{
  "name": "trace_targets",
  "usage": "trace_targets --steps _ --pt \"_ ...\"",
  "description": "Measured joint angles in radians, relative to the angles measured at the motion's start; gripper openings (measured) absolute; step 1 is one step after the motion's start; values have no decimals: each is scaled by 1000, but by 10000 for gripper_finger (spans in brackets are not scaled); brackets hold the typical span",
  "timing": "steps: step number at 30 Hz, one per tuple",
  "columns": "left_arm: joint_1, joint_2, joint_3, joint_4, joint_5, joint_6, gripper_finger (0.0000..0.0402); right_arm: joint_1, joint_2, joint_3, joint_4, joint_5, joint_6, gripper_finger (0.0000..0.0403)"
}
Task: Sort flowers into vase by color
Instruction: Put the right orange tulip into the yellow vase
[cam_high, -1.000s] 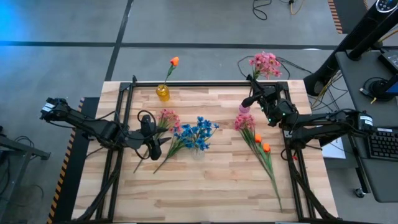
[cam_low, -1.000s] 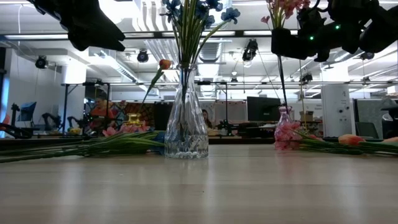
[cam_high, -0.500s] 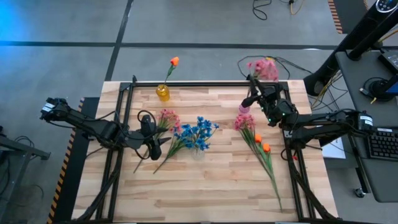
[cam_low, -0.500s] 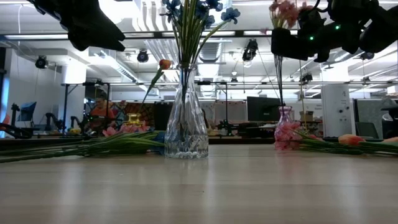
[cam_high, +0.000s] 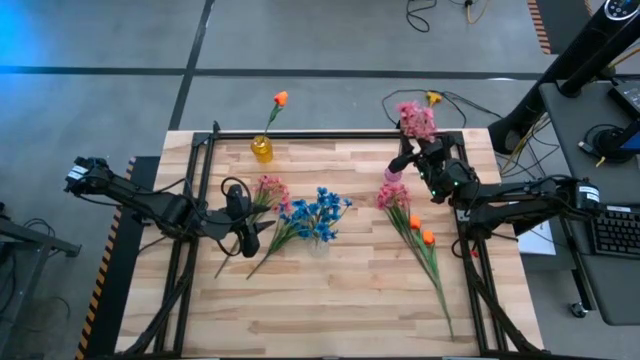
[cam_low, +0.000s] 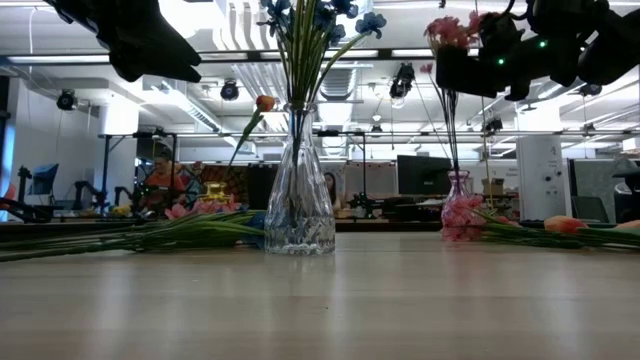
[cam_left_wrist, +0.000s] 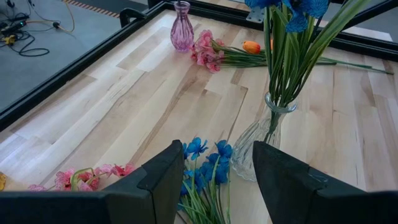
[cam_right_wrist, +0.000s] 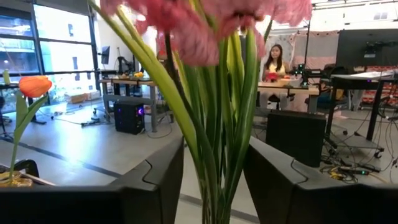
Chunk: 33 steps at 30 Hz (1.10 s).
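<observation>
A pink flower spray (cam_high: 415, 120) stands with its stalks in the small pink vase (cam_high: 392, 175) at the far right. My right gripper (cam_right_wrist: 214, 146) is open above that vase, a finger on either side of the green stalks (cam_right_wrist: 217, 124). A clear glass vase (cam_low: 298, 200) at mid-table holds blue flowers (cam_high: 318, 215). My left gripper (cam_left_wrist: 214, 168) hovers open left of it, above blue flowers (cam_left_wrist: 205, 163) lying on the table. A yellow vase (cam_high: 262, 150) at the far edge holds an orange bud (cam_high: 280, 97). My right gripper's fingers flank the pink spray's stalks (cam_right_wrist: 217, 124), level with them, below the blossoms. Whether either finger (cam_right_wrist: 158, 180) touches the stalks, I cannot tell. The spray stands nearly upright in the pink vase (cam_low: 457, 205).
Loose pink blossoms (cam_high: 393, 195) and orange buds (cam_high: 420, 230) lie right of centre, their stalks running toward the near right. Another pink spray (cam_high: 270, 190) lies by my left arm. A black frame (cam_high: 330, 135) rims the table. People sit in the room beyond.
My right gripper has opened around the pink spray. The spray has slid down into the pink vase, its blossoms now lower and shifted a little toward the table's left and near side.
</observation>
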<state>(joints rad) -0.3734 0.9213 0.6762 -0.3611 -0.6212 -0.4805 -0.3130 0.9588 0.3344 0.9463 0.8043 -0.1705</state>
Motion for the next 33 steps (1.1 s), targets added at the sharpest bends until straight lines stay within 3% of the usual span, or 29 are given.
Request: trace_targets --steps 15,33 --pt "0 0 0 -1 1 0 175 1 -3 0 -139 10 79 213" --pt "0 0 -2 -10 5 -7 175 50 -41 6 -280 10 145 221"
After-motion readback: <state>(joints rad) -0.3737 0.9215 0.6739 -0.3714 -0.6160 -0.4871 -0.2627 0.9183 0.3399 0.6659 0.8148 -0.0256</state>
